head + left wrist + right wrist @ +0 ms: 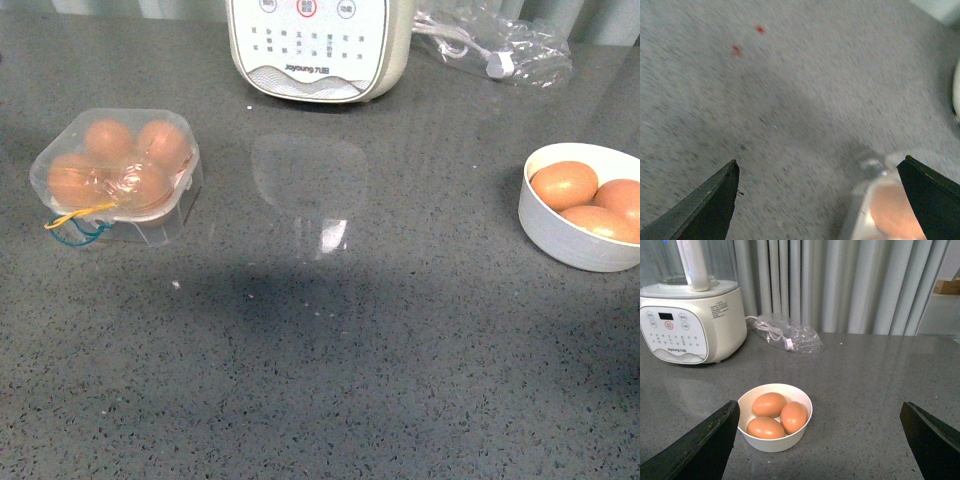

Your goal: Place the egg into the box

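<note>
front view bright, glare patch on countertop (pixel 400 380), broad soft shadow; left wrist view blurred.

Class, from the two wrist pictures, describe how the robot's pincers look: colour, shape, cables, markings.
The left pincer and the right pincer each show two nearly black, wedge-shaped fingers tapering to pointed tips, with flat matte faces. No cables or markings are visible. The front view shows neither arm.
</note>
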`<state>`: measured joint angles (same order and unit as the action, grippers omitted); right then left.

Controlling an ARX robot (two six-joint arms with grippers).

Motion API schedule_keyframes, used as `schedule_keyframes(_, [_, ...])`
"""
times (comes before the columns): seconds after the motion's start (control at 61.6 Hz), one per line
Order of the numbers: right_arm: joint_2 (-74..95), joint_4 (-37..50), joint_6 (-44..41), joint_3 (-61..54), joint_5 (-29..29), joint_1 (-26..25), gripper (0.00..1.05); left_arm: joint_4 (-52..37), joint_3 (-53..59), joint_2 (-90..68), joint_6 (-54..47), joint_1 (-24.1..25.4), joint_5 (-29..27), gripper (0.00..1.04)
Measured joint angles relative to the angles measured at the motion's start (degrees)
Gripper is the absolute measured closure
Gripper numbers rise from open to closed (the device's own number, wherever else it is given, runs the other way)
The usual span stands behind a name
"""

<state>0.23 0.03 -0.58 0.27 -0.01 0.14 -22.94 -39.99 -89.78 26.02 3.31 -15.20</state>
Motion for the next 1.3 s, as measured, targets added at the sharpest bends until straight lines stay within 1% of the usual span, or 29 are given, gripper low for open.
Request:
schedule_keyframes(0.13, [-0.02,0.00,0.00,0.00,-0.11,0.00,0.07,-4.81,1.86,2.62,-3.02,2.49,-7.13,0.07])
schedule_keyframes(0.146, [-0.02,0.00,0.00,0.00,-0.11,0.00,0.07,-5.07,2.03,2.93,-3.41,2.62,-7.54,0.07])
schedule_keyframes(0.179, [0.00,0.00,0.00,0.00,-0.11,0.00,0.07,-8.02,3.26,3.10,-5.51,3.45,-4.83,0.09])
schedule_keyframes(0.195, [0.00,0.00,0.00,0.00,-0.13,0.00,0.07,-12.37,4.68,3.13,-7.50,4.11,-0.22,0.13])
schedule_keyframes(0.211, [0.00,0.00,0.00,0.00,-0.15,0.00,0.07,-14.60,5.42,3.15,-8.66,4.28,2.05,0.14])
schedule_keyframes(0.244, [0.00,0.00,0.00,0.00,-0.11,0.00,0.07,-23.12,8.44,3.21,-13.60,4.94,10.27,0.22])
schedule_keyframes(0.26, [-0.02,0.00,0.00,0.00,-0.09,0.00,0.07,-24.96,9.20,3.26,-14.10,5.01,12.04,0.23])
schedule_keyframes(0.276, [-0.02,0.00,0.02,0.00,0.02,0.00,0.07,-29.46,11.32,3.52,-16.87,5.01,16.35,0.29])
schedule_keyframes(0.309, [0.00,0.00,0.00,0.00,0.09,-0.04,0.07,-33.57,14.03,4.57,-19.89,4.44,20.48,0.36])
schedule_keyframes(0.325, [0.00,0.00,0.00,0.00,0.09,-0.07,0.07,-34.77,15.17,5.40,-20.94,4.00,21.38,0.39])
schedule_keyframes(0.341, [0.00,0.00,0.00,0.00,0.09,-0.07,0.07,-35.15,15.69,5.84,-21.16,3.74,21.62,0.41])
schedule_keyframes(0.406, [-0.02,0.00,0.00,0.00,-0.09,-0.07,0.07,-36.28,20.04,10.47,-23.80,2.60,21.35,0.59])
schedule_keyframes(0.455, [-0.02,0.00,0.02,0.00,0.00,-0.07,0.07,-36.28,22.14,12.72,-24.46,2.29,20.72,0.69])
schedule_keyframes(0.552, [-0.02,0.00,0.00,0.00,-0.04,-0.07,0.07,-35.78,25.29,15.98,-24.90,1.64,19.87,0.85])
schedule_keyframes(0.617, [-0.02,0.00,0.00,0.00,-0.11,-0.07,0.07,-35.04,27.50,18.75,-24.98,1.20,19.37,0.98])
schedule_keyframes(0.65, [-0.02,0.00,0.00,0.00,-0.09,-0.07,0.07,-34.58,28.28,19.98,-24.92,1.05,19.12,1.02])
schedule_keyframes(0.698, [-0.02,0.00,0.00,0.00,-0.09,-0.07,0.07,-33.99,29.29,21.59,-25.14,0.74,18.80,1.01])
schedule_keyframes(0.747, [-0.02,0.00,0.00,0.00,-0.04,-0.07,0.07,-35.50,31.01,22.36,-25.33,-1.33,15.96,1.01])
schedule_keyframes(0.828, [-0.02,0.00,0.00,0.00,-0.07,-0.07,0.07,-36.06,33.35,23.78,-25.51,-2.91,15.58,1.01])
schedule_keyframes(1.299, [-0.02,0.00,0.00,0.00,-0.07,-0.07,0.07,-20.17,38.32,44.74,-25.57,-3.28,15.15,1.01])
